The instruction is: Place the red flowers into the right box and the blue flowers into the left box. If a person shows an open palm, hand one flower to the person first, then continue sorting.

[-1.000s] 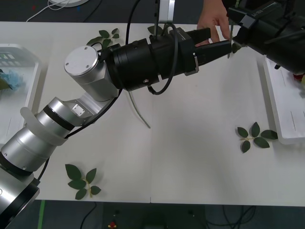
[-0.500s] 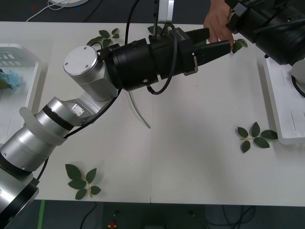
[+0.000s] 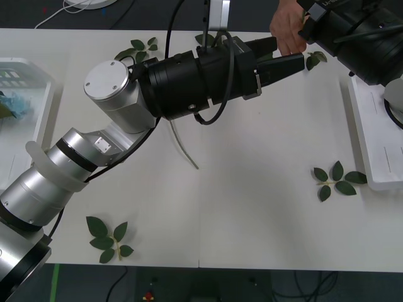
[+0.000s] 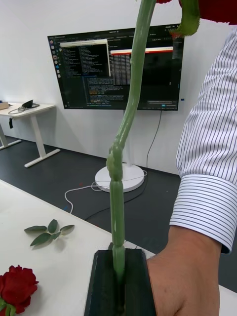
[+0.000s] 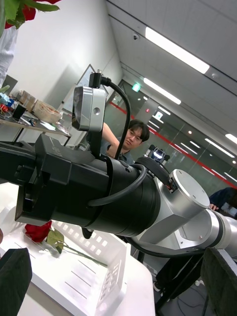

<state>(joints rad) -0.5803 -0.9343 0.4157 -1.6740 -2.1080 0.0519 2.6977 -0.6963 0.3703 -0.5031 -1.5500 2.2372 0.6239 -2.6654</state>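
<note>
A loose leaf sprig (image 3: 108, 238) lies at the table's (image 3: 252, 189) seven o'clock. Toward one o'clock the left gripper (image 3: 296, 55) reaches with fingers spread, holding nothing. Just beyond, the right gripper (image 4: 118, 284) pinches a red flower's stem (image 4: 126, 123), upright, touching the person's hand (image 3: 288, 28). No writing is legible.

red rose stem (image 4: 121, 197) upright, hand (image 4: 185, 276) beside it.
</note>
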